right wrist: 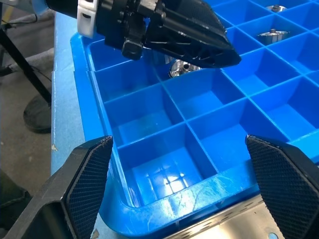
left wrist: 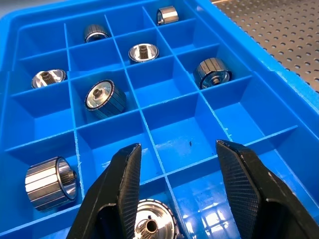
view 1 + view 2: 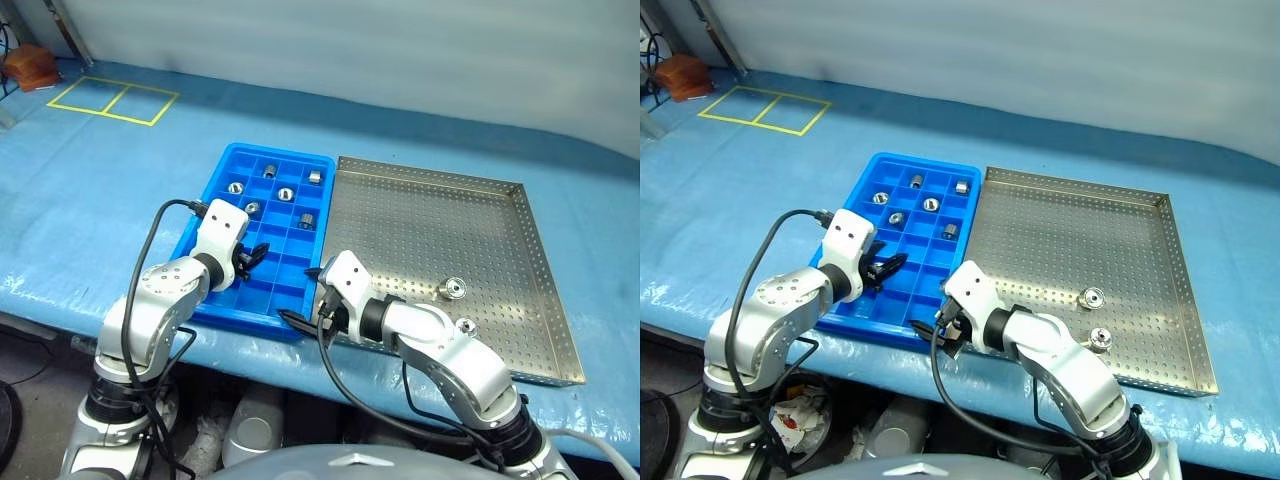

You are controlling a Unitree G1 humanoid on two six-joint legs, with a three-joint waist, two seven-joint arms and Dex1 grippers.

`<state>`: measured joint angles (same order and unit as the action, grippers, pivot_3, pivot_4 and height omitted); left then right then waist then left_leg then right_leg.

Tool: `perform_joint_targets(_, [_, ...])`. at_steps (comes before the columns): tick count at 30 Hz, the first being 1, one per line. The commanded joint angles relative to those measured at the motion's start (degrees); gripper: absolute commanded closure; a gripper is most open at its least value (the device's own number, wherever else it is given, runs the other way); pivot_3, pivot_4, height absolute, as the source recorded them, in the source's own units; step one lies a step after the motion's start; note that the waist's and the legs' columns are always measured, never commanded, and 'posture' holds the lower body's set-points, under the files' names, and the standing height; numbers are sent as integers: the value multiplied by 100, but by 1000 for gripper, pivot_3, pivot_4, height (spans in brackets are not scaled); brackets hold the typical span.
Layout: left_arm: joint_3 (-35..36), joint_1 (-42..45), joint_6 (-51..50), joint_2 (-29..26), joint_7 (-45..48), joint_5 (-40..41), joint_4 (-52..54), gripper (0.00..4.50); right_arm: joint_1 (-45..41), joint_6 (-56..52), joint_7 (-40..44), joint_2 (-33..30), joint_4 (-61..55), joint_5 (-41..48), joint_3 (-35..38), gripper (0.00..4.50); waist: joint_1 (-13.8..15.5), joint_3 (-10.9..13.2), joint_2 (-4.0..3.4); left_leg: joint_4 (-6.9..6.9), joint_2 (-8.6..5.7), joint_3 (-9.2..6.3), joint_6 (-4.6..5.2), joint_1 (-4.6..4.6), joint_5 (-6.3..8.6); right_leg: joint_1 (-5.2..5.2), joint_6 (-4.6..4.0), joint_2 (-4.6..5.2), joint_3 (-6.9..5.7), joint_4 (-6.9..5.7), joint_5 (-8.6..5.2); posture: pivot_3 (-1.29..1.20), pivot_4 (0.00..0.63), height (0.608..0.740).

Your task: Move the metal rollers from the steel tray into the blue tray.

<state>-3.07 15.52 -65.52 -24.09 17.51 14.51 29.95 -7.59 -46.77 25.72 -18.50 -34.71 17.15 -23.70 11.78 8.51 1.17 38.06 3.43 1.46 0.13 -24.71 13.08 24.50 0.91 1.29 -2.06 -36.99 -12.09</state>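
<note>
Left hand (image 2: 174,199) hovered half-spread over a blue tray (image 3: 215,180) cell, one roller (image 2: 152,226) lying loose beneath. Right hand (image 1: 179,199) gaped, empty, near tray's corner. Two metal rollers (image 3: 452,290) remained in steel tray (image 3: 540,260). Best lifted straight, clear of dividers.

Glossy blue plastic tray (image 3: 222,196), shiny metal rollers (image 2: 99,95), perforated steel tray (image 3: 430,230)

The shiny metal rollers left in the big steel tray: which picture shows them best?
The right eye view: both shiny metal rollers lie unhidden on the perforated steel tray. The left eye view shows both, one near the right arm.
</note>
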Motion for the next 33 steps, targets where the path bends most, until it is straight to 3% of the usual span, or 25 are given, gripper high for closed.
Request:
perform_joint_targets(1, [-18, 142, -170, -37, -47, -3, 57, 1929, 25, 55, -53, 32, -244, 40, 61, 0, -61, 0, 0, 0, 0, 0, 0, 0, 0, 0, 0, 0, 0, 0, 0, 294, 150, 740])
perform_joint_targets(12, [336, -197, -760, -34, -226, 72, 611, 1929, 28, 85, -54, 27, -199, 67, 110, 0, -325, 1, 0, 0, 0, -8, 0, 2, -1, -3, 0, -1, 1, -2, 0, 293, 150, 740])
perform_joint_targets(24, [660, -422, -1055, -44, -327, 62, 968, 1929, -121, 136, 122, 55, -38, 70, 54, 0, -283, 1, 0, -1, 0, -15, -5, 4, -6, -5, -1, -3, 1, -6, 0, 368, 150, 740])
perform_joint_targets(33, [997, -673, -1354, 303, -551, 55, 1221, 1929, -115, 125, 156, 22, -11, 71, 81, 0, -291, 1, 0, -10, 2, -15, -5, 9, -6, -4, 0, -6, 3, -7, 0, 378, 150, 740])
